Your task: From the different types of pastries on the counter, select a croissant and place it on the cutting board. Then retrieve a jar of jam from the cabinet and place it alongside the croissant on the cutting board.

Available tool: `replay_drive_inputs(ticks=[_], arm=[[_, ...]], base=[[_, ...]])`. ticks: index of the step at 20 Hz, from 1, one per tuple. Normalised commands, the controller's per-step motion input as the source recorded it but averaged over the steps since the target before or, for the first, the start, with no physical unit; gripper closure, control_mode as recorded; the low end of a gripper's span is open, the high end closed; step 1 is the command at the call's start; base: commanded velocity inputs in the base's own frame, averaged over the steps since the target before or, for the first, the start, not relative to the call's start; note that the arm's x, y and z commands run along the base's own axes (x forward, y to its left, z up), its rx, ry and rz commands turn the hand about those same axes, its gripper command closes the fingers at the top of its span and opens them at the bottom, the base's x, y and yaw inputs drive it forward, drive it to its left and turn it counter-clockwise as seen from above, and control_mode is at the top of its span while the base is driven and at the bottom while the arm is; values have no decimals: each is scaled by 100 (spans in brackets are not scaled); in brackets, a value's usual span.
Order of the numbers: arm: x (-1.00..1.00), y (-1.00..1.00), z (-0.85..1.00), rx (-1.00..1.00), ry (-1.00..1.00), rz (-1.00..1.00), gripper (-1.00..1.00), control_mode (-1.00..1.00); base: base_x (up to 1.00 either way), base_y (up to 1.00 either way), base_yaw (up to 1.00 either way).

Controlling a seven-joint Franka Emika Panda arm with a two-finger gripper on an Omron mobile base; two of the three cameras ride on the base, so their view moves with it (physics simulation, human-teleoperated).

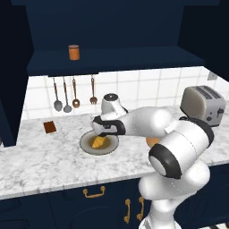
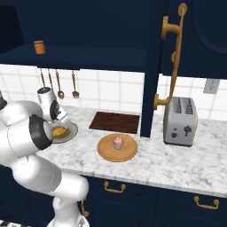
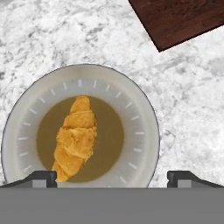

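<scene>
The croissant (image 3: 75,139) lies in a grey plate (image 3: 144,127) on the white desk (image 3: 52,39), left of the cutting board (image 2: 115,121). It looks light, soft and flaky, so a squeeze across its fat middle seems best. In the hand view its long side runs up and down, a bit tilted. The jaws (image 3: 112,178) hang just above it, spread wide and holding nothing.

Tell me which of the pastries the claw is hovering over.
The croissant, golden, lying on the grey plate beneath the open claw. The pink-frosted cupcake sits apart on the wooden plate; the brown square lies by the wall.
</scene>
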Motion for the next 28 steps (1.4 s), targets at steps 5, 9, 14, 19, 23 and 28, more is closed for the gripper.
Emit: replay_drive_inputs(ticks=[5,9,14,19,23,28], arm=[[1,36,-28,0,0,0,-100,-100],[3,0,-4,0,0,0,-100,-100],[35,0,-27,0,-3,0,-100,-100],[18,0,-15,1,0,0,-100,-100],[0,0,-1,0,0,0,-100,-100],[0,0,-48,0,0,0,-100,-100]], base=[[0,0,0],[0,0,0],[0,0,0],[0,0,0],[0,0,0],[0,0,0]])
